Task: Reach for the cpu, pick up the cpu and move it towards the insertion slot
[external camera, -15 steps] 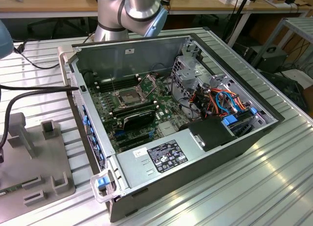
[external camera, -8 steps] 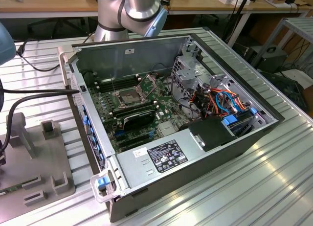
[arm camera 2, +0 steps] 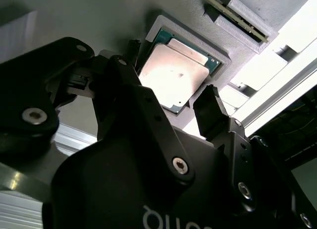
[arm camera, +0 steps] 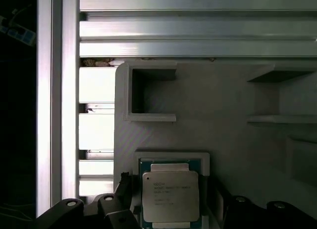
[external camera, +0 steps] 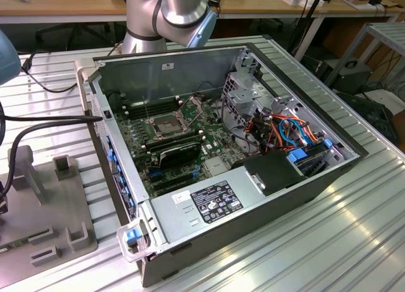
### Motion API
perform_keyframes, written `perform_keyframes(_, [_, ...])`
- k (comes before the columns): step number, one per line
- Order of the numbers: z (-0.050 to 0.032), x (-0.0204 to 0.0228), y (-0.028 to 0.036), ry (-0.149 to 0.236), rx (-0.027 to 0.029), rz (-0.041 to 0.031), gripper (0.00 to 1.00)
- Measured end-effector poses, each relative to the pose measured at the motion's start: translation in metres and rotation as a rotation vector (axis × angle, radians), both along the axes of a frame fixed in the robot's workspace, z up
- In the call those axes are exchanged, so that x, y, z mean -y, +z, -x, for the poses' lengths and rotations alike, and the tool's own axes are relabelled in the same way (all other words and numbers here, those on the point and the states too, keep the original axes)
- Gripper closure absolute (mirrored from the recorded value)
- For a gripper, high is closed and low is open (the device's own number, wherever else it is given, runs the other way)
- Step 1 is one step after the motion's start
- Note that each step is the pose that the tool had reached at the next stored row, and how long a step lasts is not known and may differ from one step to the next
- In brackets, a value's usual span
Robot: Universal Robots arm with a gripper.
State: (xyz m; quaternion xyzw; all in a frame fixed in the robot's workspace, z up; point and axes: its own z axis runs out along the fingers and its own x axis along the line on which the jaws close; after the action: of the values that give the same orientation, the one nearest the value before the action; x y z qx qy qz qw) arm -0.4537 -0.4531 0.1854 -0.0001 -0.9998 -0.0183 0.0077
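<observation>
In both wrist views we see the claw [arm camera 2: 171,73] [arm camera: 171,185] spread apart over the cpu [arm camera 2: 176,80] [arm camera: 171,199], with a dark finger [arm camera 2: 212,110] on either side of the chip and neither one clamped on it. The cpu lies flat, pale face up, in a square recess of a grey holder [arm camera: 213,100] that rests on the ribbed metal bench [arm camera: 198,35]. In the exterior view, the insertion slot [external camera: 166,123] sits inside the open computer case [external camera: 266,206] on that bench.
</observation>
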Motion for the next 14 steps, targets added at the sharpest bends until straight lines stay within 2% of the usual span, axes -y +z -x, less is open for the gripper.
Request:
perform_keyframes(2, [0.0000, 0.0000, -0.0002, 0.000, -0.0001, 0.0001, 0.30])
perform_keyframes(3, [0.0000, 0.0000, -0.0003, 0.000, 0.0001, 0.0000, 0.37])
perform_keyframes(4, [0.0000, 0.0000, -0.0004, 0.000, 0.0000, 0.0000, 0.37])
perform_keyframes(5, [0.0000, 0.0000, -0.0004, 0.000, 0.0000, 0.0001, 0.44])
perform_keyframes(8, [0.0000, 0.0000, 0.0024, 0.000, 0.0000, 0.0000, 0.45])
perform_keyframes(12, [0.0000, 0.0000, 0.0121, 0.000, 0.0001, -0.0001, 0.45])
perform_keyframes(14, [-0.0001, -0.0001, 0.0125, 0.000, 0.0003, -0.0002, 0.45])
